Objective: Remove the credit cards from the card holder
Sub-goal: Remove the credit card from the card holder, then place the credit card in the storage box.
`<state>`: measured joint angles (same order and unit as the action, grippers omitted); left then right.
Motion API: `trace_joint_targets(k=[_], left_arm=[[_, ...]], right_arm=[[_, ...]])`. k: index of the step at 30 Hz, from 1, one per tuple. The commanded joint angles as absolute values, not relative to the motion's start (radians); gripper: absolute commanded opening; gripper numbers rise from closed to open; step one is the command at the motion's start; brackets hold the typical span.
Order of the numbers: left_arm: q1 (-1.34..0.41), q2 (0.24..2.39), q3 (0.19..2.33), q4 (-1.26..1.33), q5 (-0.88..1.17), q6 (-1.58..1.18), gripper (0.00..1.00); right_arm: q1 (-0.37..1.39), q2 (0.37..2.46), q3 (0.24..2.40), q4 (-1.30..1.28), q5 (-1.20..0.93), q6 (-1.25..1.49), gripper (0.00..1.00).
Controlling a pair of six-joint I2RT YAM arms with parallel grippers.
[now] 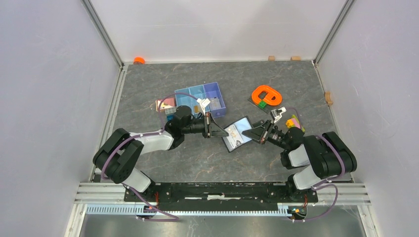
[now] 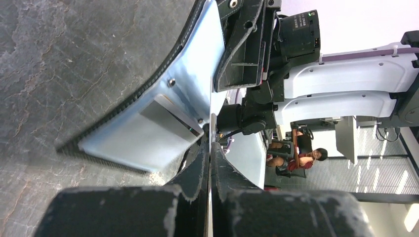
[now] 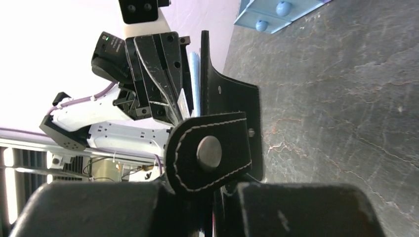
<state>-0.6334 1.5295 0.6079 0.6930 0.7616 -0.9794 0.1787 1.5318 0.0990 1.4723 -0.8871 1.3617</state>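
Left fingers (image 2: 197, 168) pinch a thin pale edge of a credit card, right fingers (image 3: 113, 207) clamp the card holder's tab (image 3: 210, 150); tugging sleeve instead of the credit card (image 2: 170, 118) could wrench it loose.

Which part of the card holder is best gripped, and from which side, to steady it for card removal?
The closing tab with the snap, from the right. It sticks out past the card holder's body as a thin free flap, so a pinch closes flat across it and leaves the sleeves open to the left. The right gripper is shut there.
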Motion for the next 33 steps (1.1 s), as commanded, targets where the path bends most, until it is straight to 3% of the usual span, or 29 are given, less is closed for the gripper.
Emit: trace_joint_targets(k=[1, 8, 18, 24, 33], left_arm=[[-0.623, 1.533, 0.642, 0.668, 0.774, -0.939, 0.02], [-0.557, 1.485, 0.630, 0.586, 0.765, -0.906, 0.02], [-0.483, 1.415, 0.771, 0.117, 0.539, -0.724, 0.02], [-0.458, 1.500, 0.975, -0.100, 0.426, -0.687, 0.02], [-0.412, 1.711, 1.312, -0.334, 0.424, -0.638, 0.02]], right_arm=[[0.155, 1.547, 0.089, 1.956, -0.870, 1.373, 0.13], [0.102, 1.558, 0.062, 1.926, -0.847, 1.349, 0.13], [0.094, 1.642, 0.057, 1.794, -0.802, 1.242, 0.13], [0.094, 1.685, 0.060, 1.707, -0.773, 1.169, 0.14], [0.094, 1.716, 0.056, 1.709, -0.755, 1.157, 0.14]])
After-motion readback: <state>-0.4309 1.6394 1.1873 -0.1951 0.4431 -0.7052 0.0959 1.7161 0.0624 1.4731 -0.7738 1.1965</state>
